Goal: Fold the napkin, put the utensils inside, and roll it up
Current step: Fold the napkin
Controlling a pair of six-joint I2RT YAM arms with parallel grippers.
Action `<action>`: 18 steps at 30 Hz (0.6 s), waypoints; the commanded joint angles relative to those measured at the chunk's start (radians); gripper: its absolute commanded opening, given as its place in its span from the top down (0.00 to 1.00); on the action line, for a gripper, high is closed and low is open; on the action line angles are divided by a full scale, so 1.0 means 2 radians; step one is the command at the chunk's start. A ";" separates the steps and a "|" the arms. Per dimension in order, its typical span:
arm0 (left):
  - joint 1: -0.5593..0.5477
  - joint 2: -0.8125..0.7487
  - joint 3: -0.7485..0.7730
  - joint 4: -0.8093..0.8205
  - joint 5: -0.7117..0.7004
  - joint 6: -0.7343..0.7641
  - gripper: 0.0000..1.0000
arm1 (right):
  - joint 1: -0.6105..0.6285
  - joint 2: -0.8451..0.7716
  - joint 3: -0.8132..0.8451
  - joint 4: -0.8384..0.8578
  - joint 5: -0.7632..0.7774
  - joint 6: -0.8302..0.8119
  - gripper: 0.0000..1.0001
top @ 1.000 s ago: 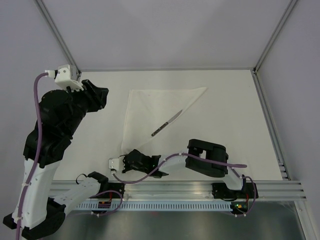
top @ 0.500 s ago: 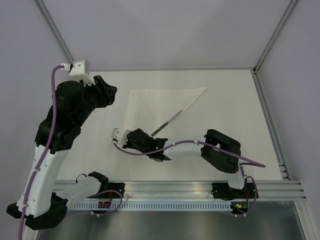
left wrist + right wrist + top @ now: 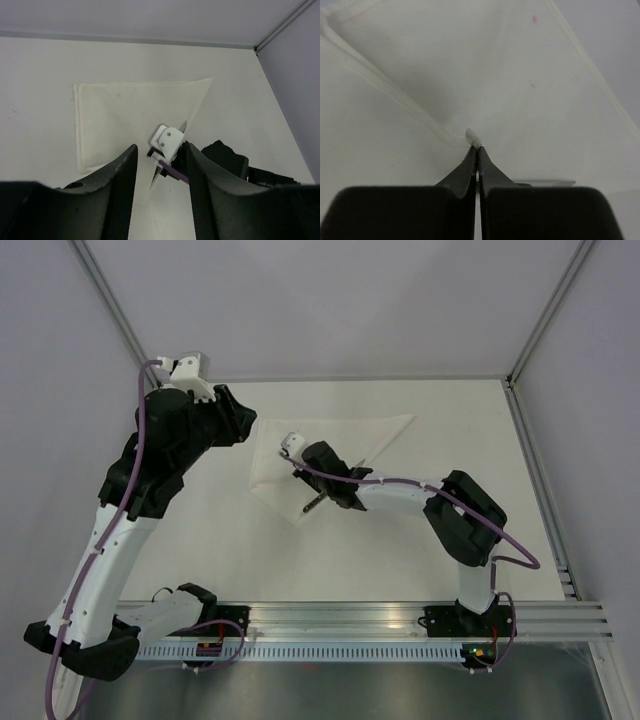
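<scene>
The white napkin (image 3: 345, 435) lies folded as a triangle at the table's middle back, also in the left wrist view (image 3: 120, 107). A dark grey knife (image 3: 318, 502) lies slanted on it, its blade tip (image 3: 183, 125) showing past the right wrist. My right gripper (image 3: 308, 468) is shut on a pinched corner of the napkin (image 3: 473, 135) and holds it raised above the sheet, over the knife. My left gripper (image 3: 248, 430) is open and empty, hovering above the napkin's far left corner; its fingers (image 3: 125, 185) frame the right wrist.
Metal frame posts (image 3: 525, 360) and grey walls bound the table at the back and sides. A rail (image 3: 360, 615) runs along the near edge. The right arm (image 3: 465, 510) stretches from the near right across to the napkin.
My right gripper has carried the napkin's near corner away from the front edge, up and over the knife. My left arm has swung right toward the napkin's far left corner.
</scene>
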 commanded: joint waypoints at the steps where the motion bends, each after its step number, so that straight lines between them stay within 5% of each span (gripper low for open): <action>1: -0.001 0.005 -0.012 0.038 0.028 -0.009 0.51 | -0.035 -0.025 0.014 -0.034 -0.027 0.036 1.00; 18: -0.002 0.050 -0.152 0.141 0.098 -0.061 0.52 | -0.140 -0.001 0.013 -0.059 -0.057 0.066 0.99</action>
